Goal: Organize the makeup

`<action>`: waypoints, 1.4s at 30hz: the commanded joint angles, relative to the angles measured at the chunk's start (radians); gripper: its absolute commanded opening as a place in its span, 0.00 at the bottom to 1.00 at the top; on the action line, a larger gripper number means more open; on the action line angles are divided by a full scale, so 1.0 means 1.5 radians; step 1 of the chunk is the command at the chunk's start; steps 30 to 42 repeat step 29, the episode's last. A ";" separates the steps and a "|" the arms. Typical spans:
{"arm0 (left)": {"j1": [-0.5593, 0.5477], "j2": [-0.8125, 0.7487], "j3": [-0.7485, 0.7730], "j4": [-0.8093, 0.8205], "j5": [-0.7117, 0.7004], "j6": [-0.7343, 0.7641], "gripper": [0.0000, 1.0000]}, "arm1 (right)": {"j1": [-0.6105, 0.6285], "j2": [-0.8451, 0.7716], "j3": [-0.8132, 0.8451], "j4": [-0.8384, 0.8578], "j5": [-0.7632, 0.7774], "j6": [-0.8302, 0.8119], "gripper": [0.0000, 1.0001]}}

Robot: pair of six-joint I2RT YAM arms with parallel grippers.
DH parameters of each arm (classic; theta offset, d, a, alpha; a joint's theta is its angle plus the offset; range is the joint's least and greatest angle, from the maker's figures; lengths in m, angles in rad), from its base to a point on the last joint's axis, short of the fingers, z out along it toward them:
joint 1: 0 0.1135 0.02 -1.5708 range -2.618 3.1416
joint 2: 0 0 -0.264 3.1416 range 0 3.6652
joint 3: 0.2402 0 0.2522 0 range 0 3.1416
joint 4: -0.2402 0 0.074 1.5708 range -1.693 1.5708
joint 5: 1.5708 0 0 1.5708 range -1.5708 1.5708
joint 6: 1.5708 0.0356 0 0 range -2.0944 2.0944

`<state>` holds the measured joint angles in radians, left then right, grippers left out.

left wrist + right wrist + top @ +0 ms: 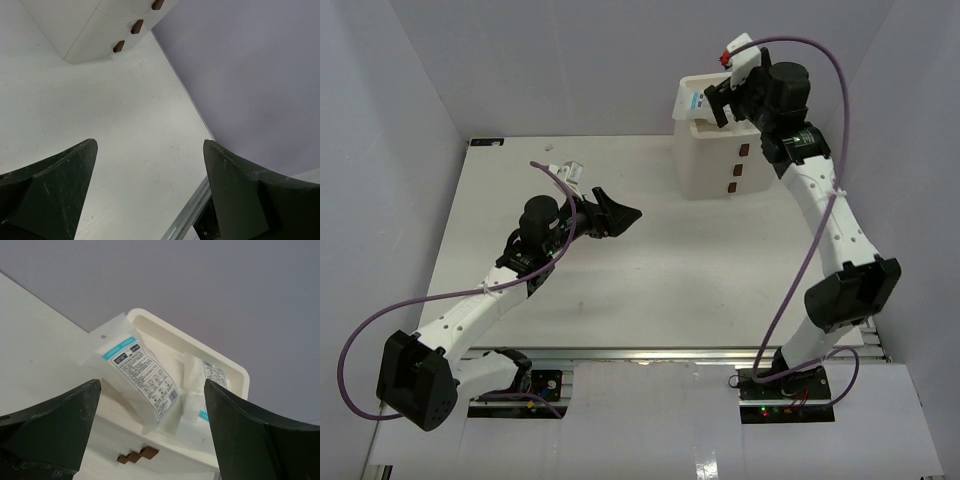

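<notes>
White table (pixel 620 290), pale grey walls (pixel 570 60) on three sides. Drawer box (pixel 715 165) at far right. Two blue-and-white printed packets (pixel 142 375) lie in its top recess. Right gripper (pixel 718 103) above them, jaws wide apart. Left gripper (pixel 620 207) mid-table, likewise spread, holding nothing.

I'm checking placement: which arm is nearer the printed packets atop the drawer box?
Right. The right arm hangs just above the printed packets; the left arm is away over the table.
</notes>
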<state>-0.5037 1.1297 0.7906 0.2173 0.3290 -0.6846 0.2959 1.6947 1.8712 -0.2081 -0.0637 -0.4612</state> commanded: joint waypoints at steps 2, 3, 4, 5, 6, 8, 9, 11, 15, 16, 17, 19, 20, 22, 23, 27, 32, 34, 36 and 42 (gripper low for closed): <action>0.004 -0.012 0.029 0.012 0.007 0.011 0.98 | -0.081 -0.162 -0.136 -0.007 -0.239 0.199 0.90; 0.004 -0.010 0.032 0.015 0.010 0.010 0.98 | -0.104 -0.182 -0.166 -0.014 -0.269 0.224 0.90; 0.004 -0.008 0.035 0.016 0.015 0.009 0.98 | -0.125 -0.200 -0.192 -0.031 -0.293 0.237 0.90; 0.004 -0.005 0.038 0.016 0.020 0.009 0.98 | -0.146 -0.218 -0.215 -0.055 -0.314 0.244 0.90; 0.004 -0.002 0.040 0.017 0.025 0.009 0.98 | -0.166 -0.235 -0.238 -0.079 -0.334 0.250 0.90; 0.004 0.000 0.043 0.012 0.033 0.013 0.98 | -0.205 -0.273 -0.302 -0.129 -0.315 0.259 0.90; 0.004 0.002 0.045 0.009 0.036 0.015 0.98 | -0.223 -0.292 -0.330 -0.142 -0.311 0.252 0.90; 0.004 0.004 0.047 0.006 0.044 0.018 0.98 | -0.239 -0.317 -0.375 -0.167 -0.302 0.239 0.90; 0.004 0.017 0.060 -0.016 0.058 0.026 0.98 | -0.253 -0.406 -0.461 -0.202 -0.205 0.207 0.90; 0.004 0.020 0.063 -0.021 0.061 0.027 0.98 | -0.253 -0.429 -0.477 -0.206 -0.183 0.201 0.90; 0.004 0.022 0.065 -0.023 0.063 0.027 0.98 | -0.254 -0.446 -0.489 -0.209 -0.166 0.196 0.90; 0.004 0.024 0.066 -0.025 0.067 0.023 0.98 | -0.255 -0.463 -0.507 -0.214 -0.143 0.194 0.90; 0.004 0.026 0.066 -0.025 0.068 0.020 0.98 | -0.255 -0.479 -0.524 -0.215 -0.121 0.192 0.90; 0.004 0.028 0.064 -0.025 0.071 0.016 0.98 | -0.255 -0.494 -0.544 -0.217 -0.100 0.188 0.90; 0.004 0.029 0.063 -0.025 0.071 0.016 0.98 | -0.255 -0.501 -0.553 -0.217 -0.092 0.185 0.90; 0.004 0.026 0.056 -0.032 0.070 0.013 0.98 | -0.255 -0.509 -0.574 -0.209 -0.071 0.175 0.90; 0.004 0.022 0.052 -0.039 0.066 0.014 0.98 | -0.255 -0.511 -0.586 -0.200 -0.072 0.172 0.90; 0.004 0.022 0.052 -0.039 0.066 0.014 0.98 | -0.255 -0.511 -0.586 -0.200 -0.072 0.172 0.90; 0.004 0.022 0.052 -0.039 0.066 0.014 0.98 | -0.255 -0.511 -0.586 -0.200 -0.072 0.172 0.90; 0.004 0.022 0.052 -0.039 0.066 0.014 0.98 | -0.255 -0.511 -0.586 -0.200 -0.072 0.172 0.90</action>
